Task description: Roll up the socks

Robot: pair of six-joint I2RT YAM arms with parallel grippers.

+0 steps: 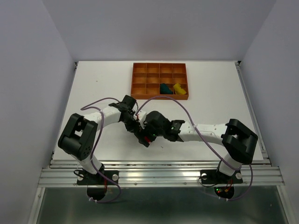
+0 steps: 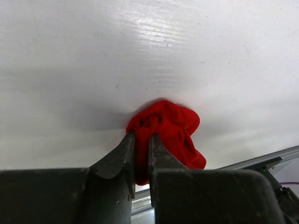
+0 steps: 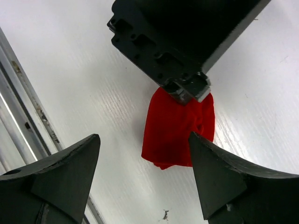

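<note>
Left wrist, my left jaws: my left gripper [image 2: 141,137] has its fingers pressed nearly together on a fold of the red sock [image 2: 168,128], with only a thin strip of cloth between them.
Left wrist, sock shape: it is a crumpled bundle, not a neat roll, bulging beyond my fingertips and to their right.
Left wrist, sock height: it is on the white table [image 2: 149,46] or barely above it; I cannot tell which.
Right wrist, my right jaws: my right gripper [image 3: 144,140] is spread wide and holds nothing.
Right wrist, the relation that matters: the red sock lies straight ahead of the open fingers, a little toward the right-hand one, and apart from both.
Right wrist, long axis: the bundle runs from my left gripper's tips back toward my right jaws, so its loose end points at them.
Right wrist, surroundings: the metal rail [image 3: 28,116] at the table's edge runs along the left of this view.
Top view, arms: both wrists meet over the near middle of the table, hiding the red sock almost entirely.
Top view, other socks: the teal sock [image 1: 164,87] and the yellow sock [image 1: 179,88] sit bundled in neighbouring compartments of the orange tray [image 1: 159,97], well apart from my grippers.
Judgement: my left arm has the hold, and my right is placed to close on the free end.
</note>
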